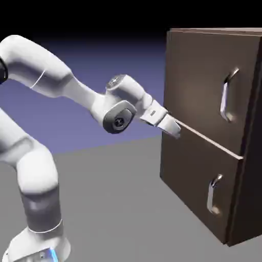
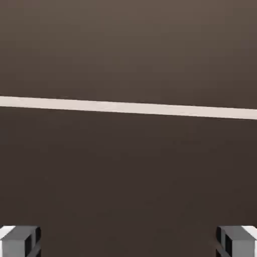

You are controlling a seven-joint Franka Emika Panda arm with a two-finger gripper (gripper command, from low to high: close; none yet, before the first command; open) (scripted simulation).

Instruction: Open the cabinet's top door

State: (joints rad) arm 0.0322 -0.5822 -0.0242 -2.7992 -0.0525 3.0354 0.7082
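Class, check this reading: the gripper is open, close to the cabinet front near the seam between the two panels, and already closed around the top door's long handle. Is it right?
Not quite. The gripper holds nothing: in the exterior view the top door's handle is up to the right, untouched. The rest stands; the hand view shows only the cabinet front and seam.

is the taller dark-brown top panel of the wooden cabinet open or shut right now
Shut. The tall dark-brown top door lies flush with the cabinet front, its long curved silver handle untouched; the open gripper is off by the seam.

I see a dark-brown cabinet with a pale seam line across its front and two silver handles. My arm is white with grey joints; the table is grey, the backdrop blue-violet.
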